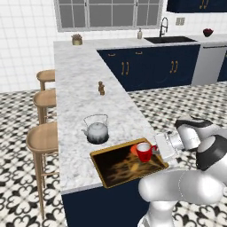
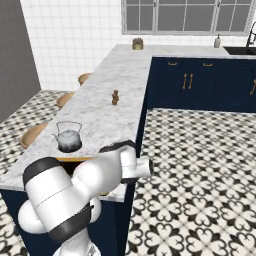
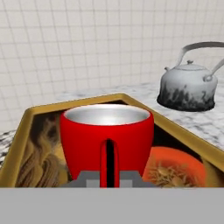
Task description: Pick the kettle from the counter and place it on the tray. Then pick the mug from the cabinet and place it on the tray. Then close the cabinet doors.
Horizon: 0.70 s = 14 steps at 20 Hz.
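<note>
The red mug (image 1: 144, 152) with its white inside (image 3: 107, 131) stands over the right part of the gold-rimmed tray (image 1: 116, 170), near the end of the marbled counter (image 1: 80, 88). My gripper (image 1: 156, 150) reaches in from the right and is shut on the mug's loop handle; in the hand view the gripper (image 3: 107, 180) has a fingertip on each side of the handle. Whether the mug rests on the tray's dark surface, I cannot tell. The silver kettle (image 1: 96, 131) (image 3: 188, 87) (image 2: 68, 138) sits upright on the counter just beyond the tray rim (image 3: 17, 144). The cabinet and the cabinet doors are in view.
A small brown mill-like item (image 1: 101, 88) stands farther along the counter, and a potted plant (image 1: 77, 40) at its far end. Wooden stools (image 1: 42, 139) line the counter's left side. A sink (image 1: 170, 39) lies at the back right, over navy base cabinets.
</note>
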Tool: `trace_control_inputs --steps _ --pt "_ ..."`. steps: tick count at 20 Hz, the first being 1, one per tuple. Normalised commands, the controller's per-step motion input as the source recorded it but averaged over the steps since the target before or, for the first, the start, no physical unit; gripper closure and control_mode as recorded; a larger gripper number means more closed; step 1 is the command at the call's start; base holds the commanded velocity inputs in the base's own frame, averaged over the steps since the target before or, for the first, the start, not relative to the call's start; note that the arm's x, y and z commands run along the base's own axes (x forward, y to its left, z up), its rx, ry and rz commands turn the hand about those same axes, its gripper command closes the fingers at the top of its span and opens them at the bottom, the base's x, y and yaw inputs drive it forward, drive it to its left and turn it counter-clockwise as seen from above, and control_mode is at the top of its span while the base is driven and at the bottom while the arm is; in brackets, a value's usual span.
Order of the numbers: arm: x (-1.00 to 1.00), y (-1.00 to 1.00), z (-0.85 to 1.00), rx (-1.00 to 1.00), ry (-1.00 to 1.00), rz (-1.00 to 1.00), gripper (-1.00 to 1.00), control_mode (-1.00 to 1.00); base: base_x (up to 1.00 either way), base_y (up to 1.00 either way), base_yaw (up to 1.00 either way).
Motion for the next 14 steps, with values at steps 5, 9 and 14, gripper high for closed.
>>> trace_control_inputs --steps 5,9,14 --pt "0.01 0.0 -0.1 -0.01 0.0 0.02 -1.0 -1.0 0.0 0.0 0.0" --pt "0.0 -0.01 0.0 -0.01 0.0 0.0 -1.0 -1.0 0.0 0.0 0.0" --pt "0.0 -0.06 0.09 0.0 0.04 0.0 -1.0 -1.0 0.0 0.0 0.0"
